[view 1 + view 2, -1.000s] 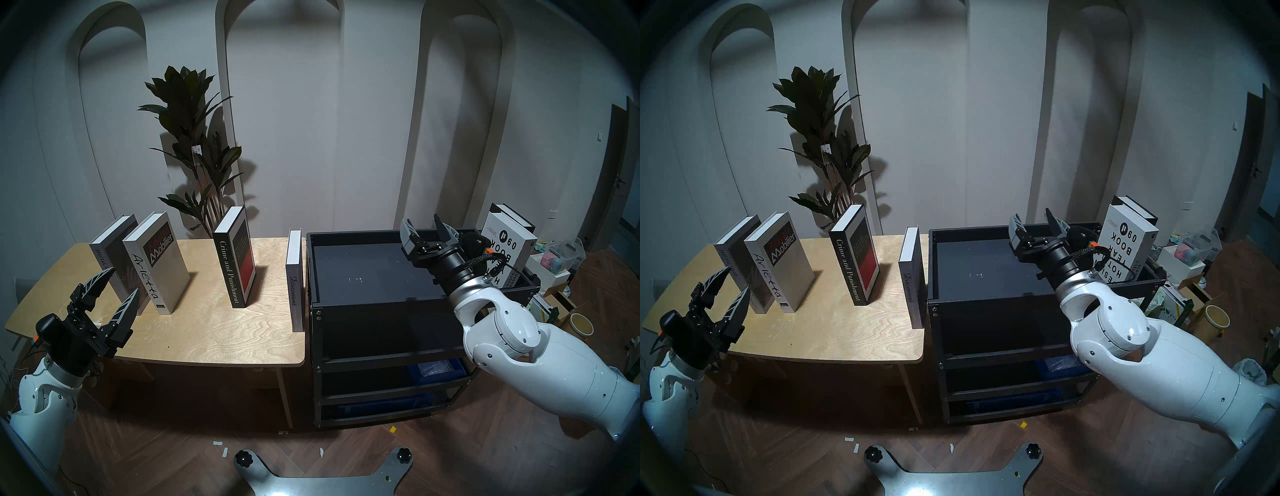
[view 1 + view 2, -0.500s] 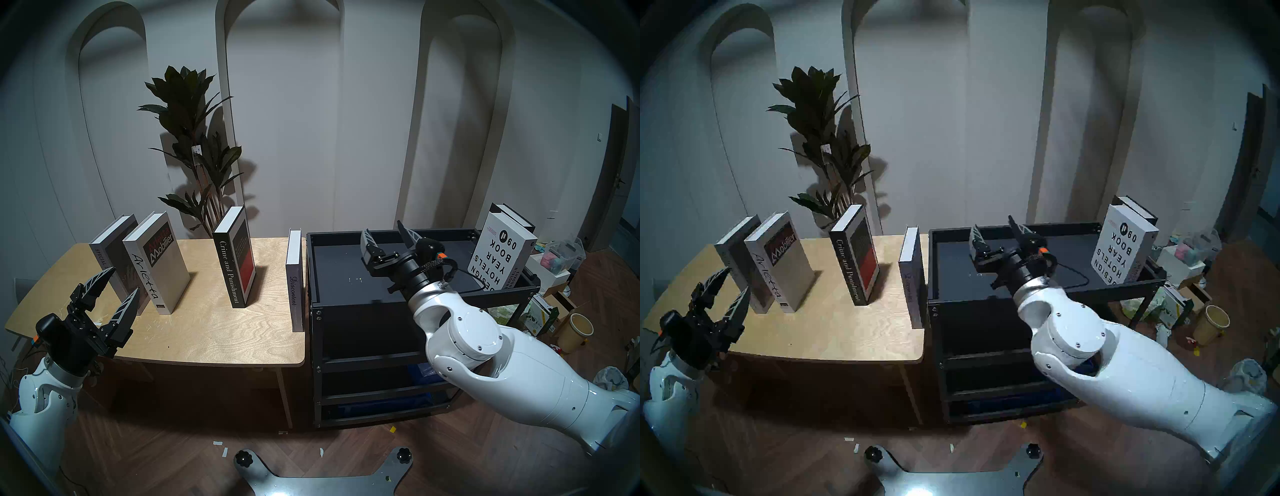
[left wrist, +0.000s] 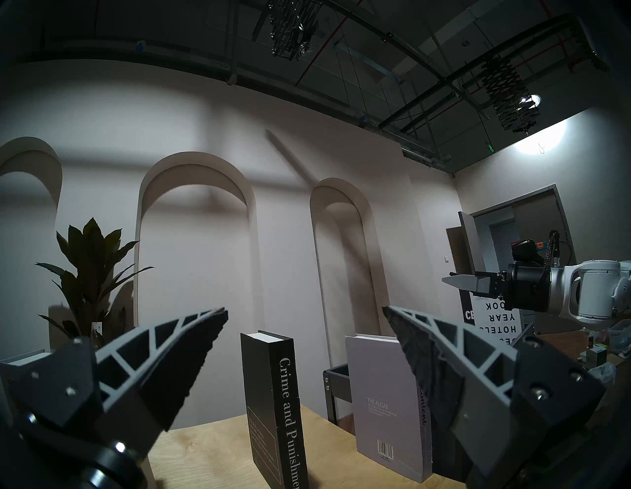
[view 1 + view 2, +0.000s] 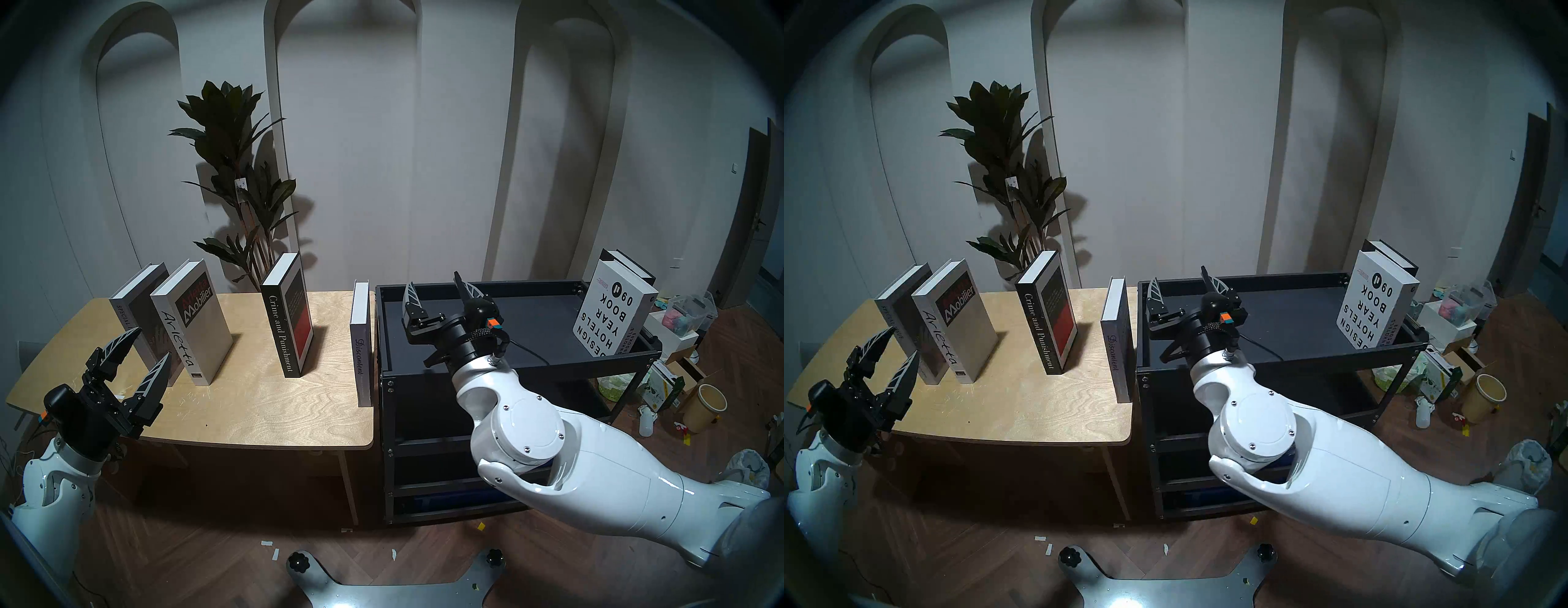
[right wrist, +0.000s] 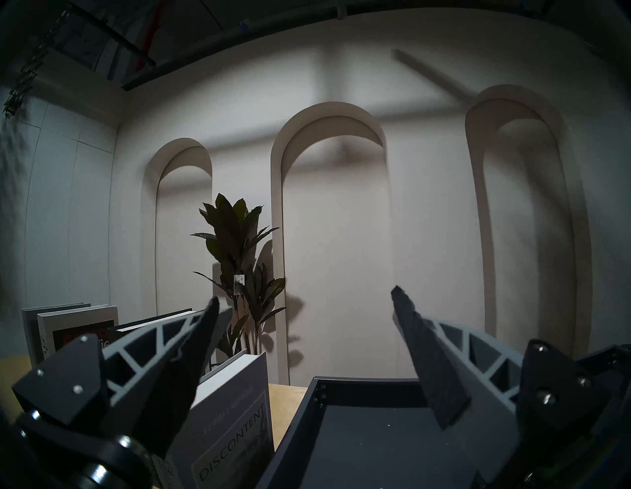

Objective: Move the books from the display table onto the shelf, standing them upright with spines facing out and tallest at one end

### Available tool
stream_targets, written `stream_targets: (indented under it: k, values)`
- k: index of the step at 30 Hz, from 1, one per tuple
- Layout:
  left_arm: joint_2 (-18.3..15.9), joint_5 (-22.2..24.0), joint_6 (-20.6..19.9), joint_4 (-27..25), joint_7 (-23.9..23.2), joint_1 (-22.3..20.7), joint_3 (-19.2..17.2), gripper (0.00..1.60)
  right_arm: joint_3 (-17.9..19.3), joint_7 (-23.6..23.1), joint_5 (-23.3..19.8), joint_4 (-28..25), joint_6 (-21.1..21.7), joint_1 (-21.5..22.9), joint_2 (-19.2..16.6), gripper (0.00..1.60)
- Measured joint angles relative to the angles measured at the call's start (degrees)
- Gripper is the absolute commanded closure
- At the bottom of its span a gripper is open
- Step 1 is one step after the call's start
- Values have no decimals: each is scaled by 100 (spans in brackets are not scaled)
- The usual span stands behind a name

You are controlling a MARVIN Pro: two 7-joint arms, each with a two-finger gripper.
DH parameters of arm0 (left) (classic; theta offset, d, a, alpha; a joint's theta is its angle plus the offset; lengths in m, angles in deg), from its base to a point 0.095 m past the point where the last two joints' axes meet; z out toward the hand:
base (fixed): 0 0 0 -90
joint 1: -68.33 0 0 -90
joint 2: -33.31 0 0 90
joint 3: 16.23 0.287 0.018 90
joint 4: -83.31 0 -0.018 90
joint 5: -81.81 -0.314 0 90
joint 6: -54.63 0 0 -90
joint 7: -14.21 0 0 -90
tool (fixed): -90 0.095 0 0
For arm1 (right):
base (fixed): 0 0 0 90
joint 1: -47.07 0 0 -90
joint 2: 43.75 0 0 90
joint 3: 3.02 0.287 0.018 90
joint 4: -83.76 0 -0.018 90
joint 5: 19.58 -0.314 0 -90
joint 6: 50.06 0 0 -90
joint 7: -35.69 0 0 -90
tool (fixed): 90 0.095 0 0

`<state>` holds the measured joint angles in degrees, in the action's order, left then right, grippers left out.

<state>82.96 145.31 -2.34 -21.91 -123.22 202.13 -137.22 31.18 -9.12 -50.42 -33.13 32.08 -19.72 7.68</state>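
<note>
Discontent book (image 4: 362, 339) stands upright at the right edge of the surface (image 4: 237, 407), close beside the shelf (image 4: 509, 373). It lies just left of my right jaws (image 4: 441, 293), which are wide apart and empty above the shelf tray. Its long axis is vertical. My left jaws (image 4: 142, 352), also apart and empty, are much farther away.

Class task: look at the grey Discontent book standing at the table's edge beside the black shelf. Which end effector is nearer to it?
Right. The right end effector is above the shelf, beside the Discontent book; the left end effector is at the table's far end.
</note>
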Motion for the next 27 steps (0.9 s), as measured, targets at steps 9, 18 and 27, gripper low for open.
stream_targets:
  k: [9,18,27]
  values:
    - [1,0,0,-3,0,0,-2,0,-474,902,653,214,123,274,500,0]
    - [3,-3,0,-6,0,2,-5,0,-1099,1623,1083,685,187,495,1009,0]
    - [4,-4,0,-10,2,3,-7,0,-1339,1873,1202,1207,177,643,1520,0]
